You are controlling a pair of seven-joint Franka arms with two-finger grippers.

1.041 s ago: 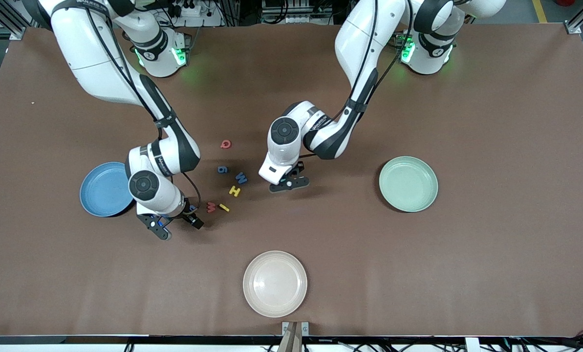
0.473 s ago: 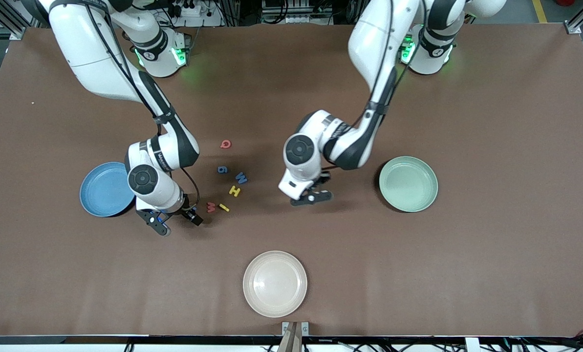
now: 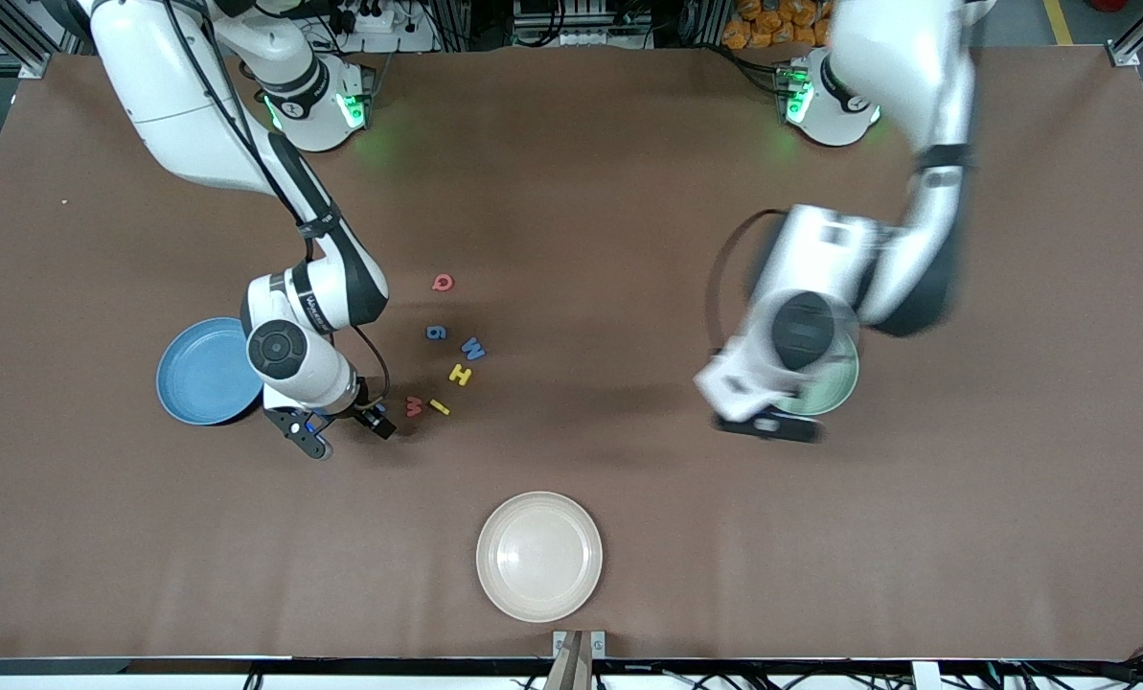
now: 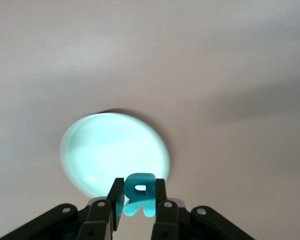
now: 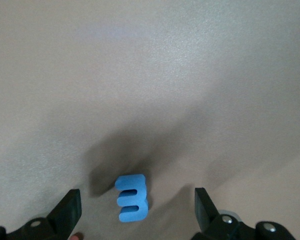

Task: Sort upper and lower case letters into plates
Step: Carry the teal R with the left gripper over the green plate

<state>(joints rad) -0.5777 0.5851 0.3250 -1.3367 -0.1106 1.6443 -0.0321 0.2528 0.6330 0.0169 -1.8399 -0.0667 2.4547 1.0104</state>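
The left end effector (image 4: 136,207) is clamped on a small teal flat toy letter R (image 4: 138,194) and hangs over the edge of the round pale mint green plastic plate (image 3: 844,383). The right end effector (image 5: 135,212) has its fingers wide apart over a blue toy letter m (image 5: 132,198) lying on the brown counter (image 3: 628,192), beside the round light blue plate (image 3: 202,374). More small letters (image 3: 451,359) lie near it, toward the counter's middle.

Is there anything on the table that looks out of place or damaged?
Nothing looks damaged or spilled. One oddity: a cream-white plate lies empty nearest the front camera, apart from the blue plate and mint plate.
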